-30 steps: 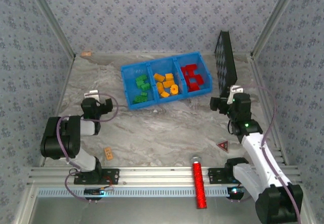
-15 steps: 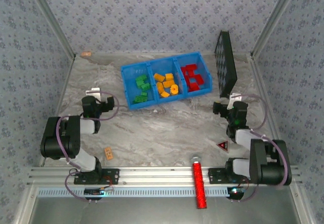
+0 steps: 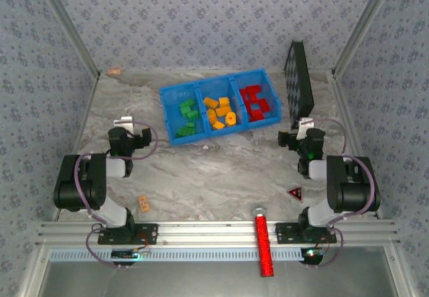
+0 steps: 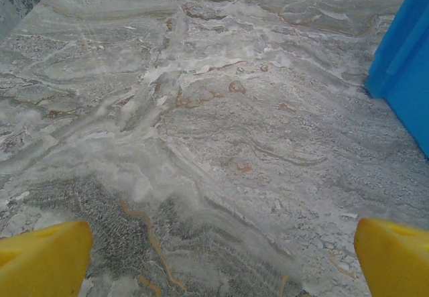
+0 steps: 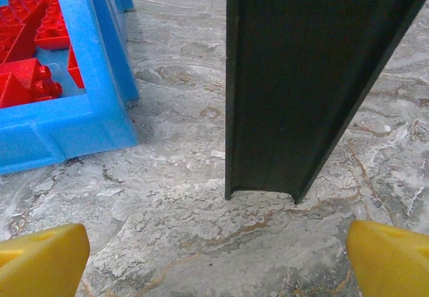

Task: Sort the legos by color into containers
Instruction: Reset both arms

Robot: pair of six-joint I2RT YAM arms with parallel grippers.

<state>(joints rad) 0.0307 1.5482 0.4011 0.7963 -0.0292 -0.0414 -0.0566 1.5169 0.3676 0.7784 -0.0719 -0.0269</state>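
Looking across bench (image 3: 221, 169): legos (image 3: 220, 112) lie in blue containers (image 3: 201, 137), far centre. Green left, orange-yellow middle, red right. Sorting looks done. Left pincer (image 4: 214, 257) wide, empty, over bare bench. Right pincer (image 5: 214, 257) wide, empty, facing edge of black board (image 5: 301, 76). Bricks likely light, stiff, slick plastic; best taken across flat side walls, not studs; round one may slip.

Both arms fold low, left fingers (image 4: 47, 260) and right fingers (image 5: 41, 257) spread wide.
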